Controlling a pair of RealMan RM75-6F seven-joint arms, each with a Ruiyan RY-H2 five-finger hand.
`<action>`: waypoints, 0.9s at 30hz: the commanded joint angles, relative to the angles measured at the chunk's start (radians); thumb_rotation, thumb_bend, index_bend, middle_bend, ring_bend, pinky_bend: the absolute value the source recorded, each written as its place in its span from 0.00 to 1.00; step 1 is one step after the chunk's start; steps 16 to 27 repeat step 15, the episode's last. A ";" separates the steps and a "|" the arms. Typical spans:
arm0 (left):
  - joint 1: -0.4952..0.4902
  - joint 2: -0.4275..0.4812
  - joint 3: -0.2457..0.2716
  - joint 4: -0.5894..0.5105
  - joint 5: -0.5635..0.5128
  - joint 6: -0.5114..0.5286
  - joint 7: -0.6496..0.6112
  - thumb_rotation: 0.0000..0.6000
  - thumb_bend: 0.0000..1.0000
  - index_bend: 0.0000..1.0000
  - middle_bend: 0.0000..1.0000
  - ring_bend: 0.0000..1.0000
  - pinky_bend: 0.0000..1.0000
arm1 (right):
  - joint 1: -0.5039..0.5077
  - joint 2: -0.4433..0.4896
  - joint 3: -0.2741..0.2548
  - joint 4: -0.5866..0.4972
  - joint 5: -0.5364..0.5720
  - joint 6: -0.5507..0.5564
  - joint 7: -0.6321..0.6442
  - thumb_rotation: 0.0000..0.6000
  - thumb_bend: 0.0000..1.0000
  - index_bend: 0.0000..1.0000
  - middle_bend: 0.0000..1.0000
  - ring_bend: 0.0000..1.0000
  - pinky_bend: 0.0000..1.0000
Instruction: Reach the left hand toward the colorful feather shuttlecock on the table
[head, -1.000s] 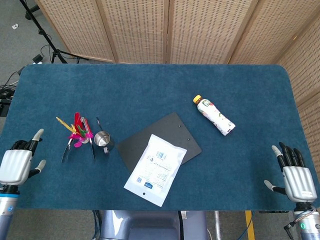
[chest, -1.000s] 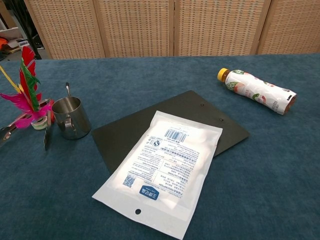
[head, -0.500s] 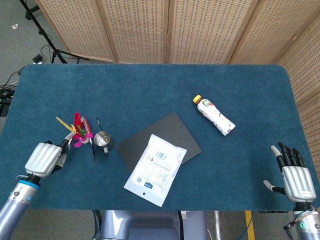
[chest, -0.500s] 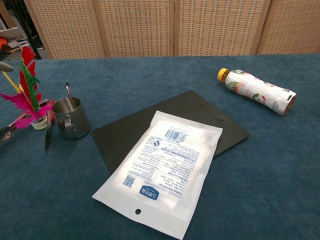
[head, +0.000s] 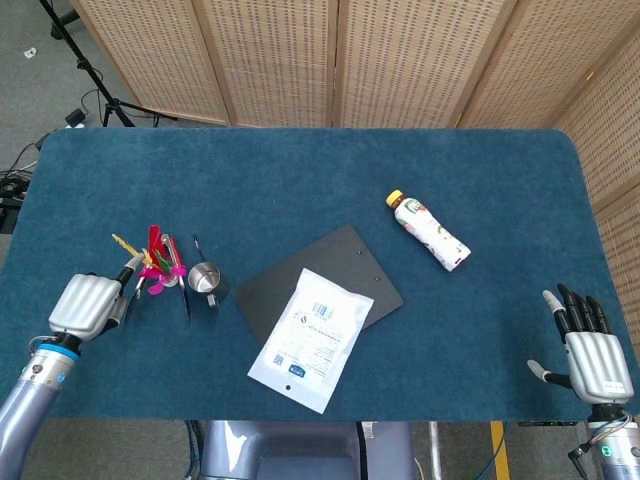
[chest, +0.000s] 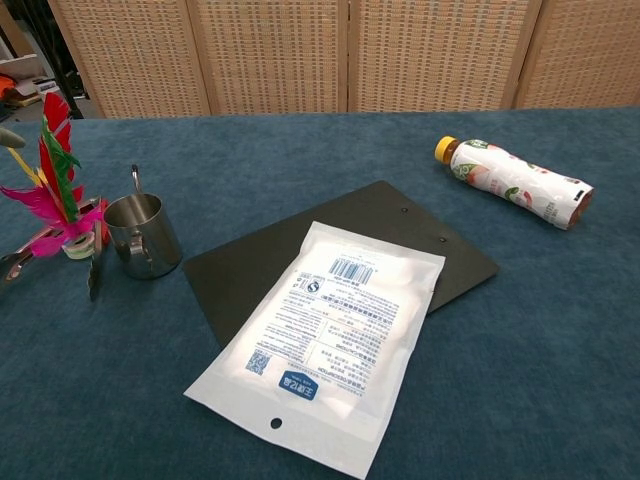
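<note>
The colorful feather shuttlecock (head: 153, 262) stands on the blue table at the left, with red, yellow, green and pink feathers; the chest view shows the shuttlecock (chest: 55, 195) upright at its left edge. My left hand (head: 88, 303) hovers just left of it, back up, index finger stretched toward the feathers and holding nothing. One fingertip (chest: 10, 138) pokes into the chest view beside the yellow feather. My right hand (head: 588, 350) hovers at the table's near right corner, fingers spread and empty.
A small metal cup (head: 205, 278) stands right of the shuttlecock, with thin metal tongs (head: 186, 295) lying beside it. A white pouch (head: 312, 337) lies on a black board (head: 345, 262) mid-table. A drink bottle (head: 428, 230) lies further right.
My left hand has moved right and forward from the table's left edge up to the shuttlecock, its fingertip now showing in the chest view. The right hand has stayed put.
</note>
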 joint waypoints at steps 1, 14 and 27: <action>-0.010 -0.007 0.005 0.006 -0.022 -0.004 0.012 1.00 0.62 0.00 0.66 0.75 0.53 | 0.000 0.000 0.000 0.000 0.001 -0.001 0.002 1.00 0.10 0.00 0.00 0.00 0.00; -0.034 -0.025 0.026 0.027 -0.045 -0.013 -0.002 1.00 0.62 0.00 0.66 0.75 0.53 | 0.003 -0.002 -0.002 0.001 0.001 -0.006 -0.004 1.00 0.10 0.00 0.00 0.00 0.00; -0.034 -0.026 0.028 0.028 -0.044 -0.011 -0.002 1.00 0.62 0.00 0.66 0.75 0.53 | 0.003 -0.002 -0.002 0.002 0.001 -0.006 -0.004 1.00 0.10 0.00 0.00 0.00 0.00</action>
